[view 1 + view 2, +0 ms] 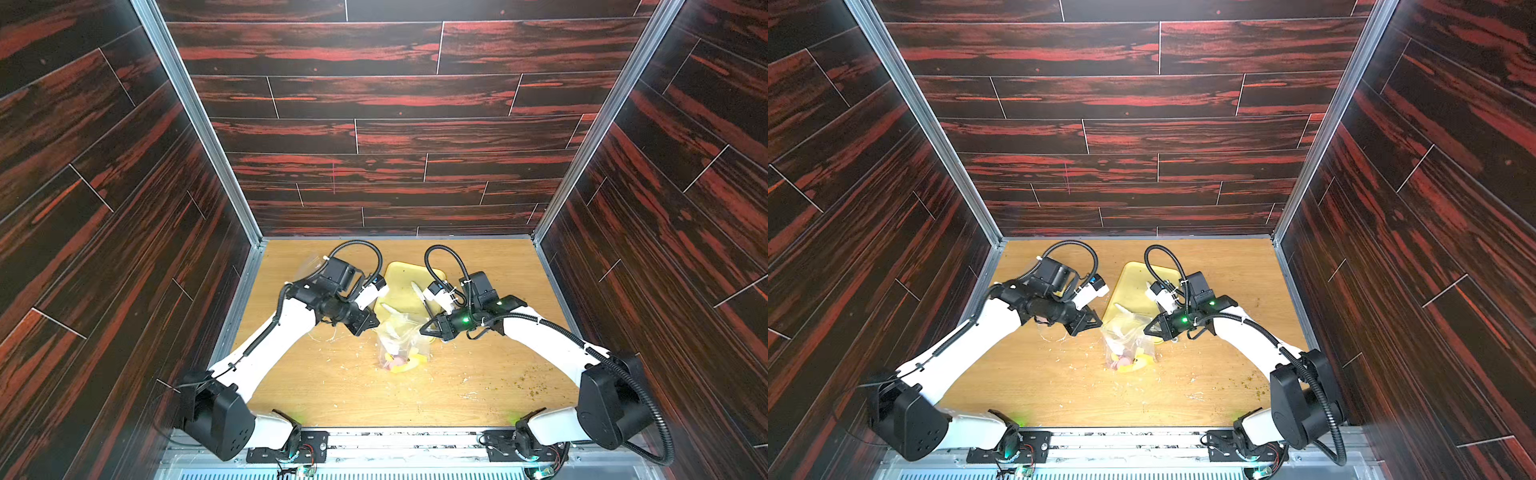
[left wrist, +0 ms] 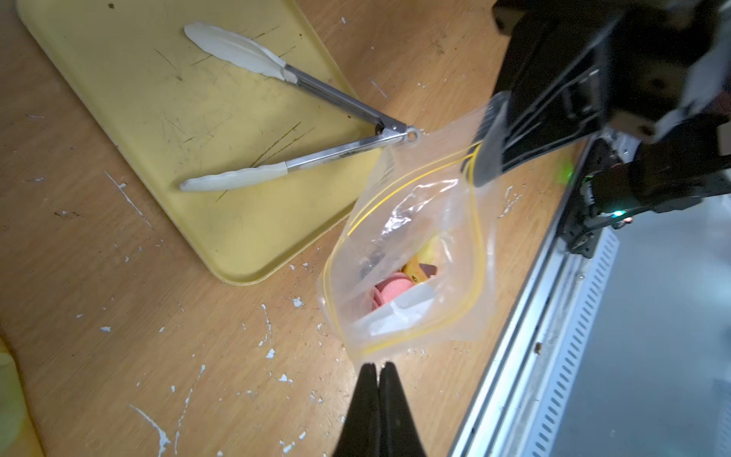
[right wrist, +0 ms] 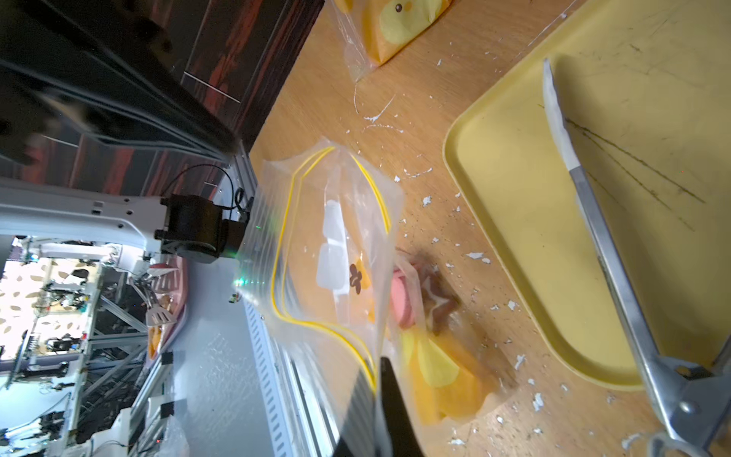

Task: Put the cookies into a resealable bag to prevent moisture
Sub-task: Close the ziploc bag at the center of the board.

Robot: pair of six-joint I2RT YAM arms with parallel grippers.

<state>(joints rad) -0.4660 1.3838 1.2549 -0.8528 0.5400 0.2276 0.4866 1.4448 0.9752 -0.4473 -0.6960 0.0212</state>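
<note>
Cookies, top views: pink cookies [image 1: 394, 364] lie low in a clear bag [image 1: 402, 336] near the middle of the table [image 1: 332, 395], just beside the near edge of a yellow tray [image 1: 399, 274].
Tongs, top views: tongs [image 1: 417, 288] rest on the tray, toward the table's far edge.
Tools, top views: left tool [image 1: 1099, 322] and right tool [image 1: 1145, 330] meet the bag's mouth from opposite sides.
Bag, left wrist: the bag [image 2: 407, 257] gapes open with yellow zip lines around the mouth. Pink cookies [image 2: 389, 289] show inside, beside white squares [image 2: 399, 312].
Left tool, left wrist: the left tool [image 2: 378, 370] has its jaws pressed together, tips right at the bag's rim. Whether film is caught between them cannot be told.
Right tool, left wrist: the right tool [image 2: 488, 150] is clamped on the opposite rim.
Cookies, right wrist: pink cookies [image 3: 401, 300] and a brown star cookie [image 3: 439, 302] with a pale outline sit at the bag's bottom, among yellow pieces [image 3: 435, 364].
Prints, right wrist: there is a brown flower mark [image 3: 355, 277] on a yellow piece in the bag. A duck face shows on a yellow packet [image 3: 399, 19] in a second bag [image 3: 356, 51]. Any lettering is too blurred to read.
Right tool, right wrist: the right tool [image 3: 385, 376] pinches the bag's ridged rim.
</note>
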